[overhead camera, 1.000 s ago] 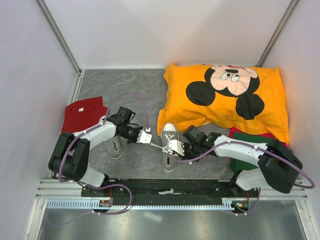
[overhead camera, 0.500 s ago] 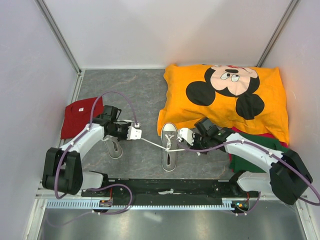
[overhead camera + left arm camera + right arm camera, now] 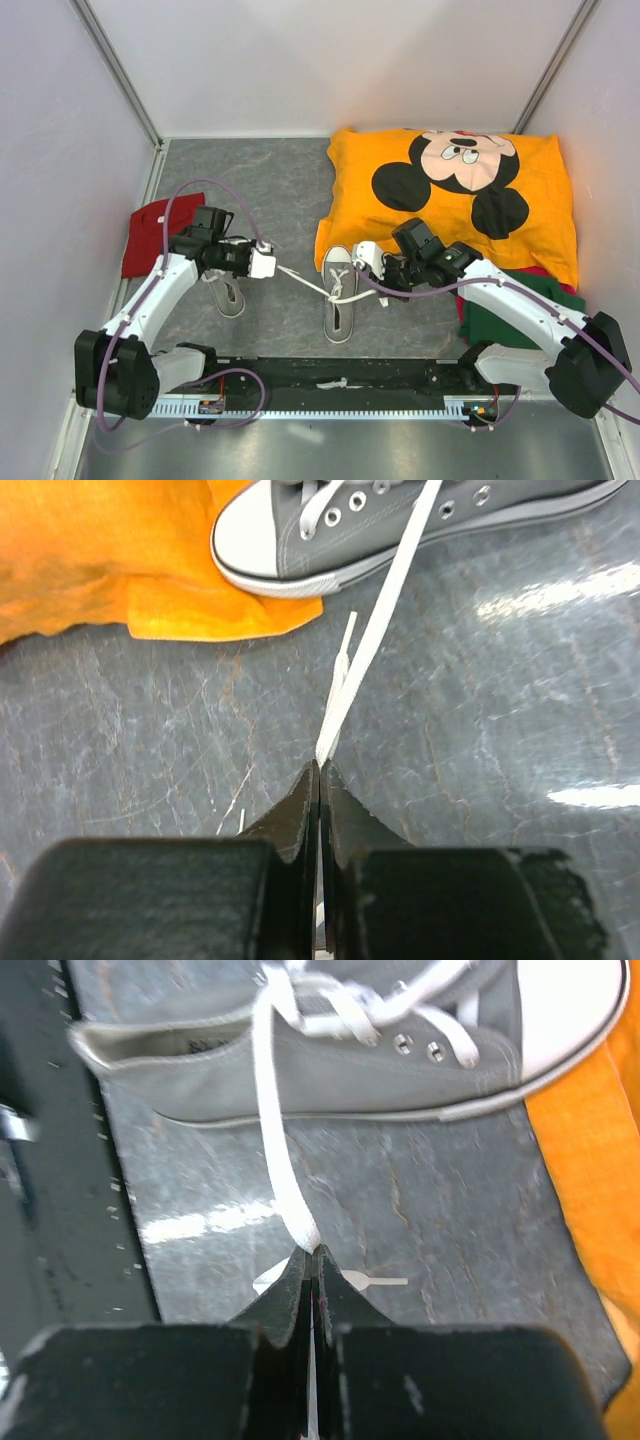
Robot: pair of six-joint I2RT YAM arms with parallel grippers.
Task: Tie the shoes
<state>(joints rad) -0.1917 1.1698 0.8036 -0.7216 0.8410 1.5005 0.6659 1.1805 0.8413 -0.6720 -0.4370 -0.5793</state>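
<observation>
One grey sneaker (image 3: 338,295) with a white toe cap lies mid-floor, toe toward the orange pillow. It also shows in the left wrist view (image 3: 400,520) and the right wrist view (image 3: 330,1070). The second sneaker (image 3: 226,296) lies partly under my left arm. My left gripper (image 3: 263,263) is shut on a white lace (image 3: 370,650) that runs taut to the middle sneaker; its tips (image 3: 319,766) pinch the lace. My right gripper (image 3: 366,262) is shut on the other lace (image 3: 275,1150), pinched at its tips (image 3: 312,1252), just right of the sneaker's toe.
An orange Mickey Mouse pillow (image 3: 450,195) fills the back right, its edge touching the sneaker's toe. A red shirt (image 3: 150,235) lies at the left wall. Green and red cloth (image 3: 510,300) lies under my right arm. The black base rail (image 3: 330,378) runs along the near edge.
Both grippers have risen, each drawing its lace out from the middle sneaker.
</observation>
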